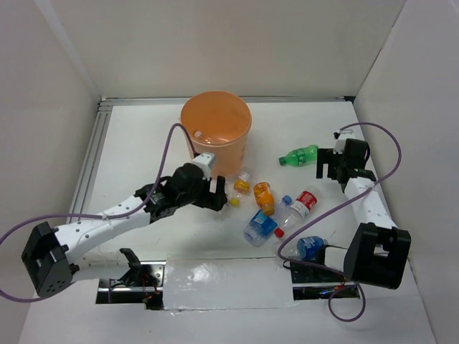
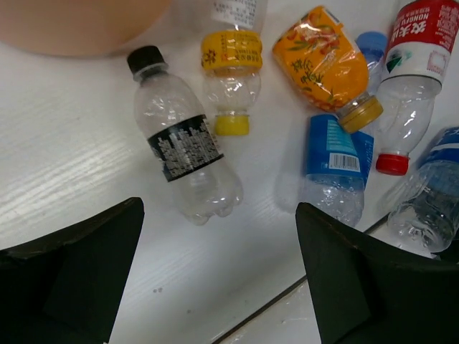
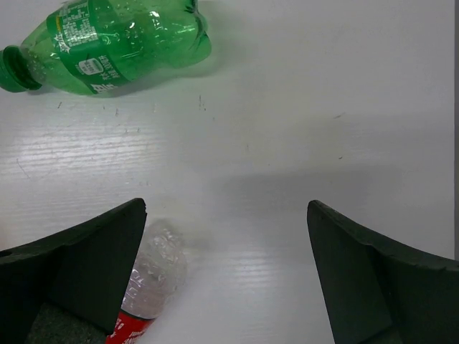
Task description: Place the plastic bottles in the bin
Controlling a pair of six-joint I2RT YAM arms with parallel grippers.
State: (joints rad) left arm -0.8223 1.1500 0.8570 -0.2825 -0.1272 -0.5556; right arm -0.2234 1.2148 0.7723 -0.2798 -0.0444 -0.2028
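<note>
The orange bin [image 1: 215, 132] stands at the back centre. My left gripper [image 1: 214, 196] is open and empty beside its near side, over a clear bottle with black label and cap [image 2: 183, 147]; in the left wrist view the gripper [image 2: 219, 247] is just short of that bottle's base. Beyond lie a yellow-labelled bottle [image 2: 231, 79], an orange bottle [image 2: 326, 64], a blue-labelled bottle [image 2: 331, 165] and a red-labelled bottle [image 2: 412, 79]. My right gripper [image 1: 326, 165] is open and empty next to the green bottle [image 1: 297, 155], which also shows in the right wrist view [image 3: 115, 39].
Another blue-labelled bottle [image 1: 310, 247] lies by the right arm's base. The red-labelled bottle's base [image 3: 147, 287] lies beside my right gripper's left finger. White walls close in the table on three sides. A metal rail [image 1: 90, 161] runs along the left edge.
</note>
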